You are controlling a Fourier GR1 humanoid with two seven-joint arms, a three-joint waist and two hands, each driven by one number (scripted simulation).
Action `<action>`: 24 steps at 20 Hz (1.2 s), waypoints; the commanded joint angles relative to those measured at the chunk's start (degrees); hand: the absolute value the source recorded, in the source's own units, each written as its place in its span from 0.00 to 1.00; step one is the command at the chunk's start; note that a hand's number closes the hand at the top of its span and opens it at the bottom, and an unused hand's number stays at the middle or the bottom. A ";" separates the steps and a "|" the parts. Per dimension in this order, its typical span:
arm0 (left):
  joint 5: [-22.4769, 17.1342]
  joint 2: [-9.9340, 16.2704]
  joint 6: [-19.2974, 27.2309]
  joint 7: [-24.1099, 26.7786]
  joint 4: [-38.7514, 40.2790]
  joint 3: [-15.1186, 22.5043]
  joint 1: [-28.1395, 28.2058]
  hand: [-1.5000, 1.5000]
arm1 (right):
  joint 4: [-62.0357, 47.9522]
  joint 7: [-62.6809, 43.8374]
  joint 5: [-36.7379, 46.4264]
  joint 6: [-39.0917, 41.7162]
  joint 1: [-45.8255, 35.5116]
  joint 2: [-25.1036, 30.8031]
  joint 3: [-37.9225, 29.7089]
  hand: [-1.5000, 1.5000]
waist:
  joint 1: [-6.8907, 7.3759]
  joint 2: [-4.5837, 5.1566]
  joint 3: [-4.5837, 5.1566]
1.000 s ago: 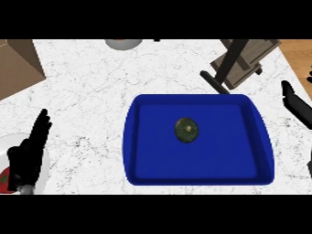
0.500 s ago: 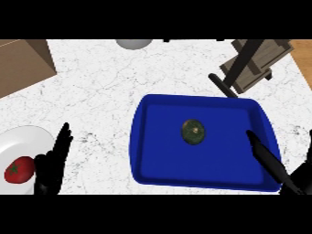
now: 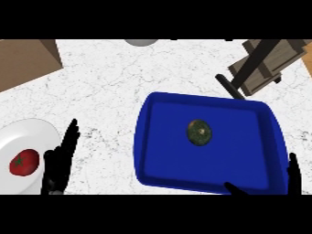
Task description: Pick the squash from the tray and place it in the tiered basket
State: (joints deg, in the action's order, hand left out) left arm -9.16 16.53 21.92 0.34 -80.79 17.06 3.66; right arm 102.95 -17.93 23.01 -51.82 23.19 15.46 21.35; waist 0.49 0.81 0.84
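1. While nothing holds it, the small dark-green mottled squash (image 3: 199, 131) lies near the centre of the blue rectangular plastic tray (image 3: 157, 151); the pick-up has not begun.
2. At two o'clock stands the brown wooden tiered basket (image 3: 266, 64), the goal.
3. At five o'clock the right hand (image 3: 293, 176) barely shows; I cannot tell its fingers' state.
4. At nine o'clock the left hand (image 3: 58, 164) rests, fingers straight, beside a white round plate (image 3: 3, 146) bearing a red tomato (image 3: 24, 162).
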 commanded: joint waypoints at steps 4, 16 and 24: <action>-0.05 -0.03 -0.71 -0.39 0.86 -0.26 -1.83 0.50 | 1.60 -19.66 16.29 6.94 0.95 3.58 -0.24 0.00 | 1.19 0.53 0.24; 0.29 0.02 -1.85 -0.44 0.18 0.79 0.05 0.50 | 2.00 -54.79 48.05 36.32 -18.08 -10.52 1.45 0.00 | 1.94 -0.55 -0.42; 0.26 -0.56 -1.59 -0.49 1.44 -0.59 -1.61 0.50 | -5.08 -67.18 47.52 49.27 -31.21 -15.36 3.02 0.00 | 1.10 -0.66 -0.71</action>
State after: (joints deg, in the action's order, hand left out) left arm -8.36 15.12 21.16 -0.37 -78.93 17.39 1.57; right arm 99.06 -70.07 71.08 -12.57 -0.73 1.68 24.24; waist 1.79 0.32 0.27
